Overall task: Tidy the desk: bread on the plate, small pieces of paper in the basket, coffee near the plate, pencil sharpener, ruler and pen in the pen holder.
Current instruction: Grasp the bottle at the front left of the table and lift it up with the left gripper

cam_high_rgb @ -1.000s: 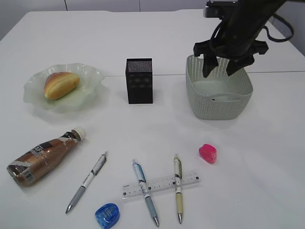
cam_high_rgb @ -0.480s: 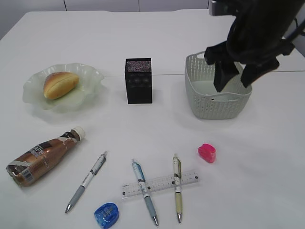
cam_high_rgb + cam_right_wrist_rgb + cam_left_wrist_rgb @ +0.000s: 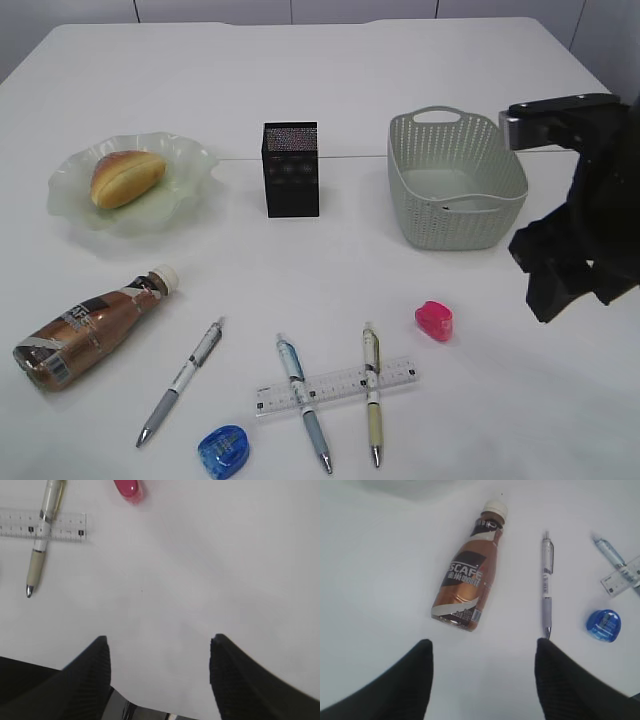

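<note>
The bread (image 3: 128,177) lies on the green plate (image 3: 195,160) at the back left. The coffee (image 3: 90,328) lies on its side at the front left, and my open left gripper (image 3: 482,647) hangs just short of the bottle's (image 3: 467,580) base, holding nothing. Three pens (image 3: 182,385) (image 3: 303,400) (image 3: 373,395), the ruler (image 3: 337,387), a pink pencil sharpener (image 3: 434,320) and a blue one (image 3: 223,445) lie along the front. The pen holder (image 3: 292,170) and basket (image 3: 455,180) stand behind. My right gripper (image 3: 575,290) (image 3: 159,645) is open over bare desk, right of the pink sharpener (image 3: 129,489). No pieces of paper show.
The ruler lies under two crossing pens (image 3: 42,535). In the left wrist view a grey pen (image 3: 546,587) runs beside the bottle, with the blue sharpener (image 3: 603,625) to its right. The desk's front edge (image 3: 150,707) is close under the right gripper.
My right arm has left the space above the basket and swung right and forward, over the desk beside the pink sharpener. The objects have not moved.
</note>
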Motion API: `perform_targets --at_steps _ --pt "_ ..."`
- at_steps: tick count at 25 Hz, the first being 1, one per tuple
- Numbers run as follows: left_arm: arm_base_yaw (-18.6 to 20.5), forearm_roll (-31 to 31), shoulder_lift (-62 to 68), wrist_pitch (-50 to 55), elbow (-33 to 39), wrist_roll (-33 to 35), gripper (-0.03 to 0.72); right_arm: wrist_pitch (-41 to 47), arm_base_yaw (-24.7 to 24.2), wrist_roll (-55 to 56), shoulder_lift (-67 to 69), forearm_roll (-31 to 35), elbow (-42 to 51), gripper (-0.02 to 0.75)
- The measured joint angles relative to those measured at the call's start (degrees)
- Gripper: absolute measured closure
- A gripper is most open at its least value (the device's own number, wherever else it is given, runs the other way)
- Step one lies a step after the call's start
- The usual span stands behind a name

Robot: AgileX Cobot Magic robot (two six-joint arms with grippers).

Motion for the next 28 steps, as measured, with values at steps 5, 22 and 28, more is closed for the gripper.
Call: perform_targets --at_steps 5,22,28 --pt "0.0 0.11 7.48 0.29 -2.35 3.33 0.195 0.0 0.0 -0.33 -3.82 0.1 2.9 0.279" --pt "-8.56 12.47 32.07 -1.12 -14.97 6.98 0.132 -1.95 0.0 -0.68 -4.43 0.11 2.89 0.279" --pt "-11.16 13.07 36.32 -6.49 -14.97 7.44 0.095 -2.88 0.0 -0.79 -4.43 0.11 2.89 0.279"
